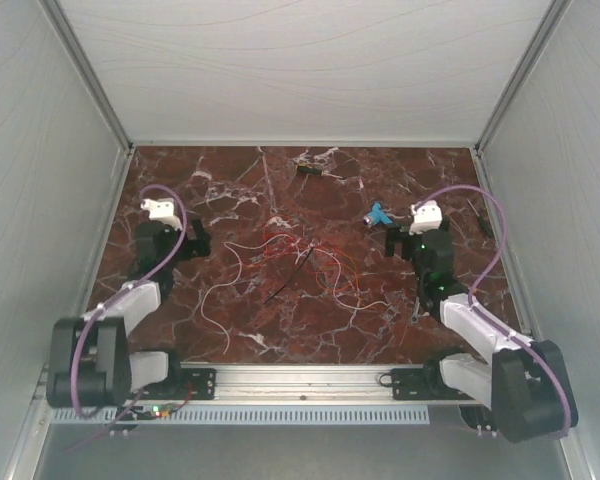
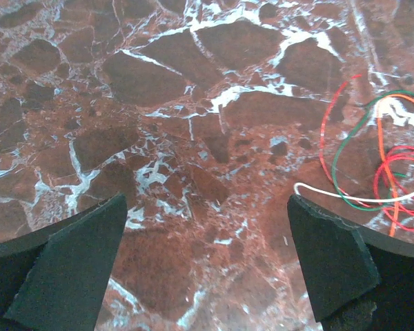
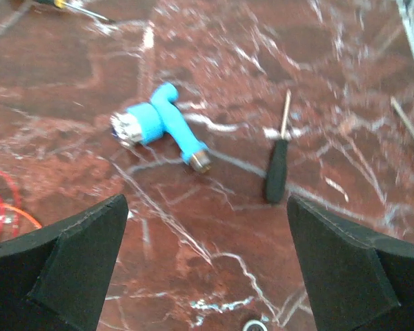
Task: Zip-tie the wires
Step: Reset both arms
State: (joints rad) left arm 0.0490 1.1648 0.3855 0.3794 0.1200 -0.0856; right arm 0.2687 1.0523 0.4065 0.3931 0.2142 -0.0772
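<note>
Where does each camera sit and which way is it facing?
Top external: above and behind the bases, looking down on the marble table; both arms show, left hand and right hand open.
Left wrist: on the left arm, facing down at marble; its fingers below, wires at right.
Right wrist: on the right arm, facing the blue tool and a screwdriver; its fingers below.
Shared: both wrist views catch the wires.

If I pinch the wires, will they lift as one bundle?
Probably not: the wires lie in loose, sprawling curls, so they look floppy and strands would likely trail. They are very thin, so probably light and apt to slip free. Crossed loops may drag neighbours.
</note>
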